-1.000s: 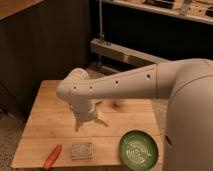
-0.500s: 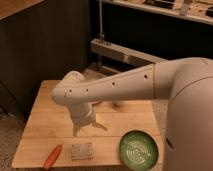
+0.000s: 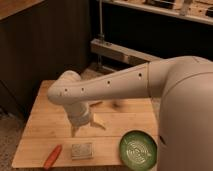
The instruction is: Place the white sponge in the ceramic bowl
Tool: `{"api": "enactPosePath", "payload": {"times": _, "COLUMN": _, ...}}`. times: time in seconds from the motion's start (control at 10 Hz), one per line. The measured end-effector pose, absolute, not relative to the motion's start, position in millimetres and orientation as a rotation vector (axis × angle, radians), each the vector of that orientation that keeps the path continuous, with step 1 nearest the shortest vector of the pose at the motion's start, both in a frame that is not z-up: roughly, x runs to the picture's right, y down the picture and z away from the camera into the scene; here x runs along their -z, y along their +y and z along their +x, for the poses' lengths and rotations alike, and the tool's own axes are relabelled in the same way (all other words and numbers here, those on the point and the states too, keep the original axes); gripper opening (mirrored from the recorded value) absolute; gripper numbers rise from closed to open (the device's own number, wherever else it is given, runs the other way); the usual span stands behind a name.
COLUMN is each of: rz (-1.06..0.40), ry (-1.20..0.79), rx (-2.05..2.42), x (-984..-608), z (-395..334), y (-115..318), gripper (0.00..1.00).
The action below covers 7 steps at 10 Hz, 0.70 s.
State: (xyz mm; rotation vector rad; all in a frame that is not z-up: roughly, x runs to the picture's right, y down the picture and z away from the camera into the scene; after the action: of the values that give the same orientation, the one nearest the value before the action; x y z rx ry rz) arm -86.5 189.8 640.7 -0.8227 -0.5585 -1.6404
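Note:
The white sponge (image 3: 82,150) lies flat near the front edge of the wooden table (image 3: 125,117). It is a small pale square pad with a dotted face. The ceramic bowl (image 3: 137,149) is green with pale line pattern inside and sits at the front right, to the right of the sponge. My gripper (image 3: 86,126) hangs from the white arm above the table, just behind and above the sponge, with its two fingers spread apart and nothing between them.
An orange-red stick (image 3: 52,156) lies at the front left, left of the sponge. My large white arm (image 3: 165,90) fills the right side. A metal frame (image 3: 120,52) stands behind the table by a dark wall.
The arm has moved slightly further left, keeping the gripper behind and above the sponge. The sponge, bowl and stick have not moved.

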Motion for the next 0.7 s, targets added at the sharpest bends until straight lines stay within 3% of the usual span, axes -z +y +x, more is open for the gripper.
{"api": "enactPosePath", "payload": {"times": 0.7, "rz": -0.855, "ry": -0.566, "rx": 1.698, "x": -640, "z": -105, "y": 199, "gripper": 0.80}}
